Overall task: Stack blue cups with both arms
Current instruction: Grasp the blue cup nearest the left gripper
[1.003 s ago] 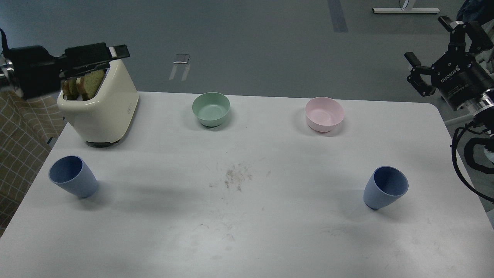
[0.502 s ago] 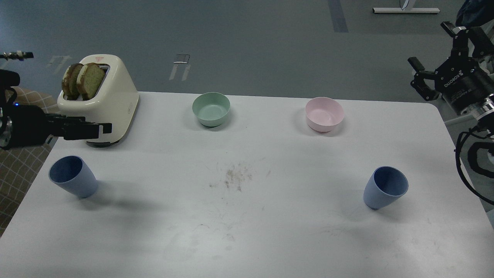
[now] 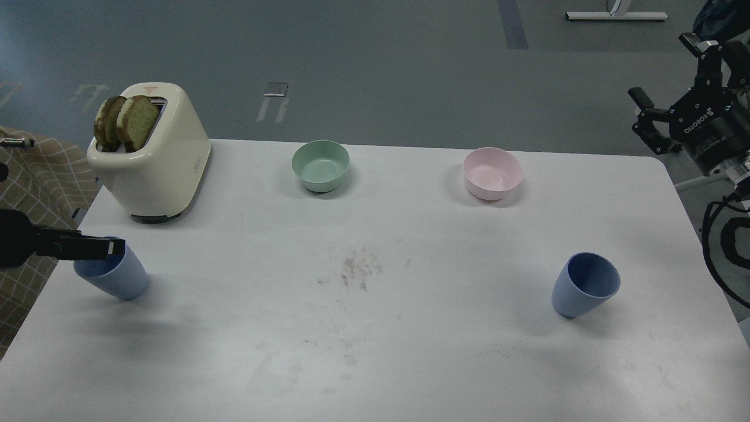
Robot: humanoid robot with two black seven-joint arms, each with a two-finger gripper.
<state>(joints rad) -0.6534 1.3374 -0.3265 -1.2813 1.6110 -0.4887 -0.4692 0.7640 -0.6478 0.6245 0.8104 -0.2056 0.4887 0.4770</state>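
Observation:
Two light-blue cups stand upright on the white table. The left cup is near the left edge and the right cup is near the right edge. My left gripper comes in from the left as one dark bar. Its tip lies across the left cup's rim, and I cannot tell its fingers apart or whether it touches the cup. My right gripper is high at the right edge, far above and beyond the right cup. It is open and empty.
A cream toaster with two bread slices stands at the back left. A green bowl and a pink bowl stand along the back. Crumbs lie mid-table. A checked cloth hangs off the left edge.
My left gripper has come down from the toaster's top to the left cup's rim. My right gripper has drifted a little to the right. The cups have not moved.

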